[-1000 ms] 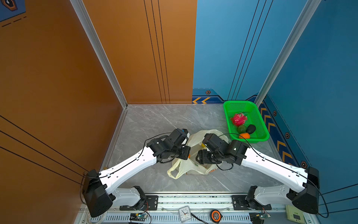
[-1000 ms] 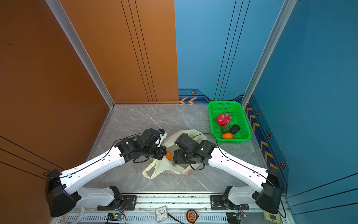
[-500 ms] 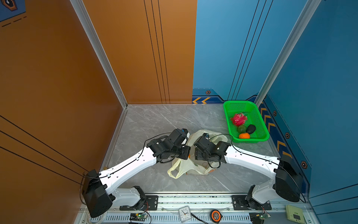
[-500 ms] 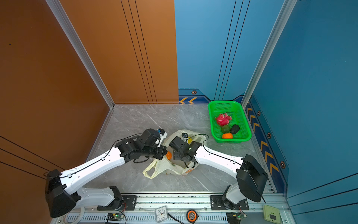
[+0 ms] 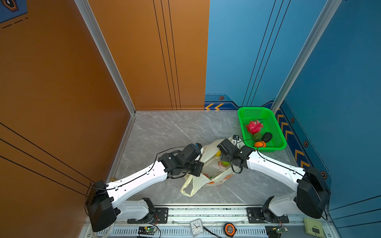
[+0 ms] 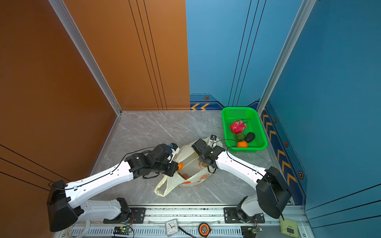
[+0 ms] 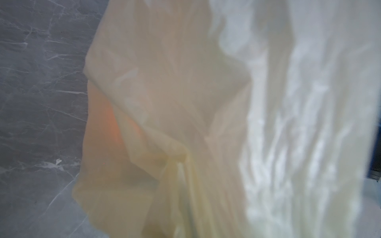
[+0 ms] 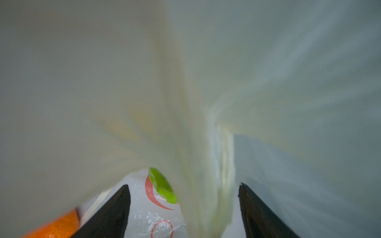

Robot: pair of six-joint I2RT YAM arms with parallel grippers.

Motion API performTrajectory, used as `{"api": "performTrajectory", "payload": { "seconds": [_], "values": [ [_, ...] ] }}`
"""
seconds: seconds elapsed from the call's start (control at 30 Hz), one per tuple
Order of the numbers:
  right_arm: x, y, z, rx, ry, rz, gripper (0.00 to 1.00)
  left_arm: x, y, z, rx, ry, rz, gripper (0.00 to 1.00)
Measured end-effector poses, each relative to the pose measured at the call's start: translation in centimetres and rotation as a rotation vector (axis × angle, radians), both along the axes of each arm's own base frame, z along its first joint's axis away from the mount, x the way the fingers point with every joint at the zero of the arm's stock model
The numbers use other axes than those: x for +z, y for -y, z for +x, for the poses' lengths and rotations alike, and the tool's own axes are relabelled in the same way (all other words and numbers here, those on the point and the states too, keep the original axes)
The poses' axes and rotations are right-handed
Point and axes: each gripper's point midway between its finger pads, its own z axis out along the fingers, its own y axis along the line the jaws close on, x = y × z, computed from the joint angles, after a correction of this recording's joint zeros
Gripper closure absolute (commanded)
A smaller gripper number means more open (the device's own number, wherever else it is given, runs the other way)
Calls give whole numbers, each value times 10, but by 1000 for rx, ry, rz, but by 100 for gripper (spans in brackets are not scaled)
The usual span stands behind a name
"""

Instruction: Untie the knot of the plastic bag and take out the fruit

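Nearest the rail, the thin translucent cream plastic bag (image 5: 209, 152) lies on the grey marble table (image 5: 165, 131), no knot in sight, its edge clamped by the left gripper (image 5: 200, 168). The right gripper (image 8: 183, 184) gapes wide inside its mouth. A fold of film hangs between those jaws, so closing may pinch plastic rather than the round green fruit (image 8: 162, 185) beyond; farther back waits the bright green perforated basket (image 5: 252, 113).

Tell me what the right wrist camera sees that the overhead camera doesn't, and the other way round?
Only the right wrist view: the black jaws standing apart, with a bunched fold of the plastic bag between them. Only a top view: the green basket holding a dragon fruit, an avocado and more, the left arm, and a clock on the front rail. Both: the bag and a green fruit inside it.
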Motion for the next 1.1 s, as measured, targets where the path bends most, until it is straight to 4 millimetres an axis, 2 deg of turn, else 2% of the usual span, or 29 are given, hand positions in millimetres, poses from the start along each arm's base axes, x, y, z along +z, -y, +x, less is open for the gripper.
{"api": "performTrajectory", "payload": {
  "seconds": [0.13,0.37,0.53,0.67,0.77,0.87,1.1],
  "values": [
    [-17,5,3,-8,-42,-42,12,0,9,0,-15,8,-4,96],
    [-38,14,13,-35,-91,-56,10,2,39,-1,-66,18,-20,96],
    [-50,11,21,-36,-112,-30,5,-5,44,-3,-76,7,-11,96],
    [-59,7,26,-25,-126,-1,5,-4,45,-3,-73,8,-15,96],
    [-66,6,30,-26,-138,18,9,-3,45,-3,-71,9,-18,96],
    [-71,6,30,-22,-148,39,18,-3,45,-3,-67,7,-19,96],
    [-68,3,27,-6,-140,78,28,-3,45,-1,-48,6,-19,97]
  ]
}}
